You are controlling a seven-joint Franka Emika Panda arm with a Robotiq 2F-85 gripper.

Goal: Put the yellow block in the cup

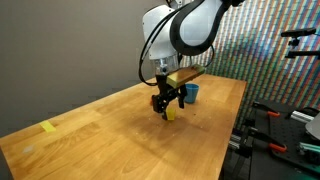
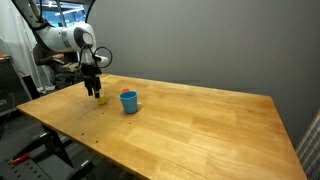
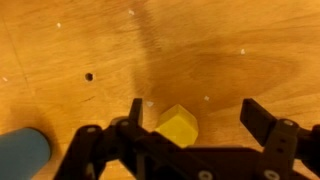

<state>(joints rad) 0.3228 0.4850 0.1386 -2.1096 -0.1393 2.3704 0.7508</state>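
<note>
The yellow block lies on the wooden table between my open fingers, close to the left finger in the wrist view. It also shows under the gripper in both exterior views. My gripper is open and lowered over the block, and grips nothing. The light-blue cup stands upright on the table beside the gripper. In an exterior view it is partly hidden behind the gripper. In the wrist view only its edge shows at the lower left.
A flat yellow tape-like piece lies on the table far from the gripper. Black equipment stands past the table's edge. A small dark hole marks the wood near the block.
</note>
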